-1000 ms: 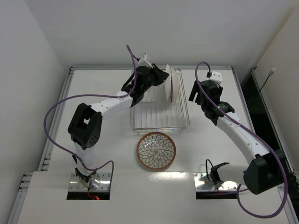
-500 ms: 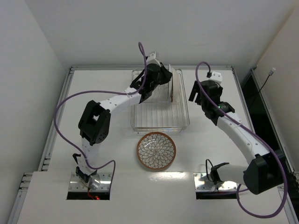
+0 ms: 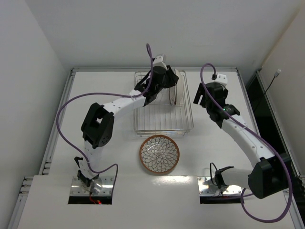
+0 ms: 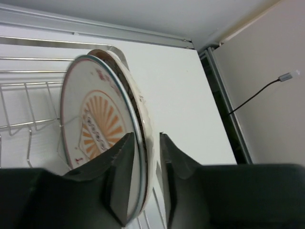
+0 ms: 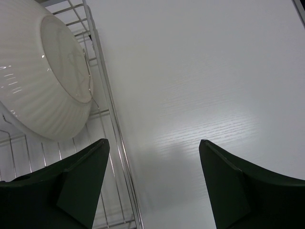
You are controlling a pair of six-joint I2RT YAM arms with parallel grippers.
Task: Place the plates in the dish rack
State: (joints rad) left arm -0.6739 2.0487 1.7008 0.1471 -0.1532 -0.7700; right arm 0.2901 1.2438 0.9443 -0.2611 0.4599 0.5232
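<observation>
Two small plates stand on edge, pressed together, at the back right of the wire dish rack (image 3: 162, 114). The front one (image 4: 95, 129) shows an orange sunburst face; the other (image 4: 143, 114) stands just behind it. My left gripper (image 3: 167, 81) straddles both rims in the left wrist view (image 4: 147, 138). Its left finger lies against the front face, and a thin gap shows at the right finger, so the jaws are slightly open. The large flower plate (image 3: 159, 154) lies flat on the table in front of the rack. My right gripper (image 3: 199, 98) is open and empty beside the rack's right side (image 5: 152, 186).
The right wrist view shows the white ribbed underside of a standing plate (image 5: 43, 71) and the rack's right edge wire (image 5: 114, 143). A raised metal rail (image 3: 152, 69) borders the table at the back. Walls stand close on the left and right.
My left arm has reached further right over the rack. Its gripper and the standing plates have shifted a little to the right. The right arm and the flower plate have not moved.
</observation>
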